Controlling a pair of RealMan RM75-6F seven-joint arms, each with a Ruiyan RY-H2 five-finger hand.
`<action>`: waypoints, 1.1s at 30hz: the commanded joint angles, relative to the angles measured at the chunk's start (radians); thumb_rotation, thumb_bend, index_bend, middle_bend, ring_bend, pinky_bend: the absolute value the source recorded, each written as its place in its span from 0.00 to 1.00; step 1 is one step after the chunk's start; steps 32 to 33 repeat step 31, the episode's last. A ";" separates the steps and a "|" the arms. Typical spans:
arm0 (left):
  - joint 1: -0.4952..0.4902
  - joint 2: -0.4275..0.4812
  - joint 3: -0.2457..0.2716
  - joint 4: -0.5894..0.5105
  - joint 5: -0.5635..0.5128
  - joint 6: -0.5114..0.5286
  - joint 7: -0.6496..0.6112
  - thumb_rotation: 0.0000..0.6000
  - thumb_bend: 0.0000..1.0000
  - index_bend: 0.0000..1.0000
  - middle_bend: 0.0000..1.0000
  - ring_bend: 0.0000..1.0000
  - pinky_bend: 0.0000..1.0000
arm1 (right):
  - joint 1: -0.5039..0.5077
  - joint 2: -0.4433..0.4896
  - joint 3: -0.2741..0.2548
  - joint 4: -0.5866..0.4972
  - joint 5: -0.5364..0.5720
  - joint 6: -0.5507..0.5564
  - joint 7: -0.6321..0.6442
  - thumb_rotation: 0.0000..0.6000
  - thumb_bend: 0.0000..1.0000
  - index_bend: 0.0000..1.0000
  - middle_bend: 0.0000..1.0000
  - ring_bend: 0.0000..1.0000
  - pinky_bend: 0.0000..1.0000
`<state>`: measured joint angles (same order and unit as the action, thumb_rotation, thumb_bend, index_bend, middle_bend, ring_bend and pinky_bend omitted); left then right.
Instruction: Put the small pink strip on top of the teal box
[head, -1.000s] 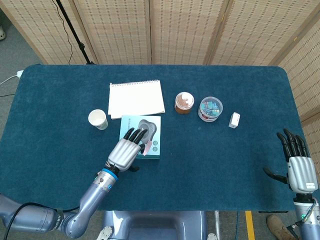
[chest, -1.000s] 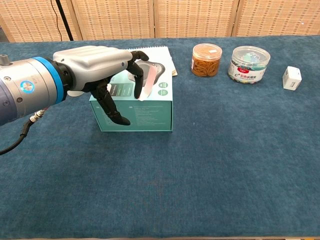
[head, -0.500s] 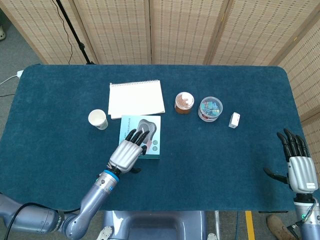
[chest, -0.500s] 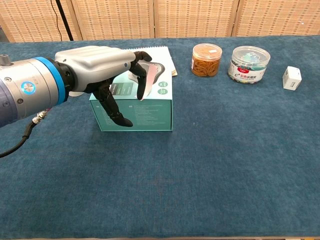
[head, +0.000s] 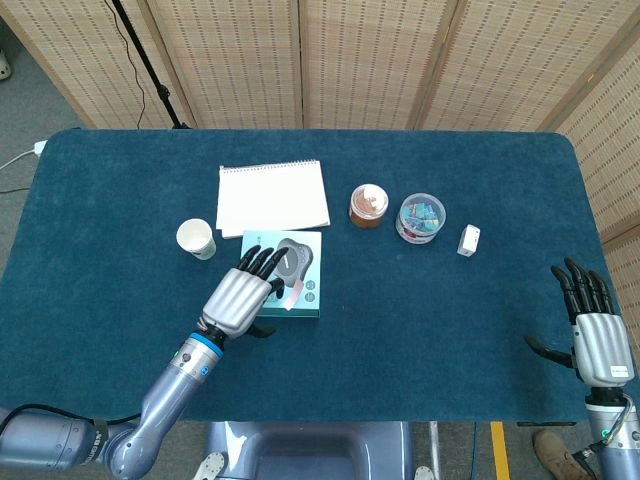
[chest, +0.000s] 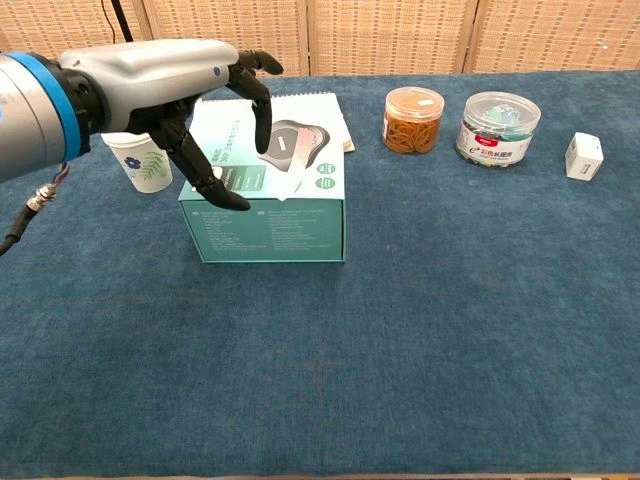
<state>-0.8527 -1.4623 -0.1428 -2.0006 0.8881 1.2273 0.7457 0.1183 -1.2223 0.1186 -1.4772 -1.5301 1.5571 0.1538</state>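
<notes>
Evenly bright, diffuse overhead lighting; soft faint shadows under left hand (chest: 170, 95) and teal box (chest: 270, 215). No glare. Sharp focus throughout; slight softness on near forearm, chest view.

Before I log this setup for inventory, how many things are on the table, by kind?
Jars: 2
Boxes: 2, the teal box and a small white box
Paper cup: 1
Notebook: 1
Pink strip: 1
Total: 7
</notes>
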 joint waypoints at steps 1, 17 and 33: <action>0.018 0.035 0.002 -0.015 0.022 0.007 -0.025 0.84 0.00 0.43 0.00 0.00 0.00 | 0.000 0.000 0.000 -0.001 -0.001 0.001 -0.002 1.00 0.00 0.00 0.00 0.00 0.00; 0.283 0.266 0.170 0.097 0.324 0.145 -0.354 0.87 0.00 0.17 0.00 0.00 0.00 | -0.005 0.009 -0.005 -0.020 -0.015 0.013 -0.011 1.00 0.00 0.00 0.00 0.00 0.00; 0.604 0.333 0.273 0.283 0.462 0.371 -0.704 1.00 0.00 0.00 0.00 0.00 0.00 | -0.014 0.029 -0.021 -0.052 -0.040 0.022 -0.034 1.00 0.00 0.00 0.00 0.00 0.00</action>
